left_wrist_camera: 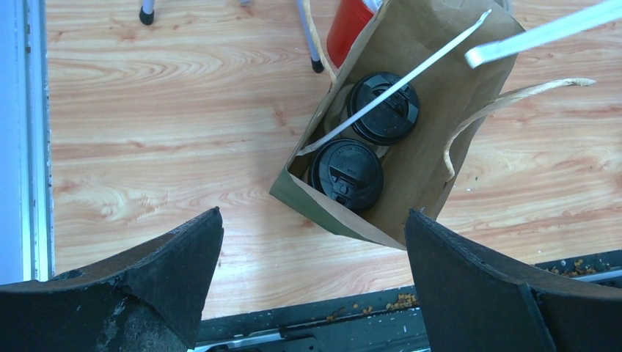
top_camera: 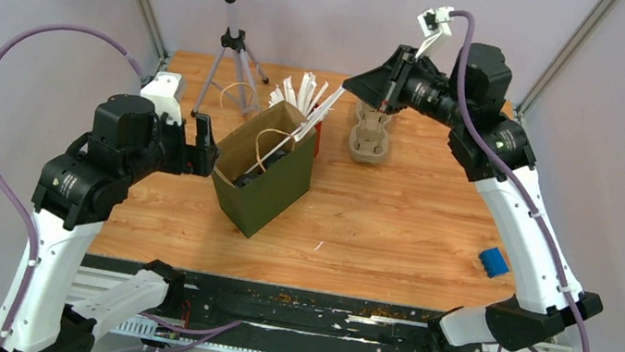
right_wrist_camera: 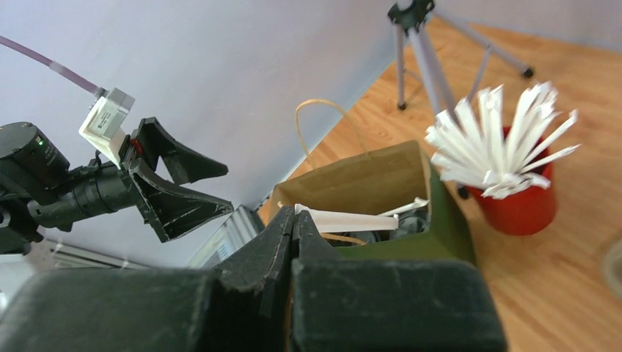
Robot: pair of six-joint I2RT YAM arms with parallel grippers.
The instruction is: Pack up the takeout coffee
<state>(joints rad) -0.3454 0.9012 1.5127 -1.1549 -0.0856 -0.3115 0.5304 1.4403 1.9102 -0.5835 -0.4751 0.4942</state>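
Two cups (left_wrist_camera: 345,174) in bag (left_wrist_camera: 469,88), straw (right_wrist_camera: 352,218) above.
We judge cups light and crushable: hold mid-body, gently. Empty left gripper (left_wrist_camera: 314,220) gapes wide; right gripper (right_wrist_camera: 293,220) pinches the straw.

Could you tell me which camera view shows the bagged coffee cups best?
Left wrist: it looks straight down on both coffee cups, lids clear, inside the bag. Top external shows only a dark patch there; right wrist barely glimpses them.

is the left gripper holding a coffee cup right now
No, the left gripper is open with nothing between its fingers; the nearer coffee cup and the farther coffee cup both stand inside the paper bag.
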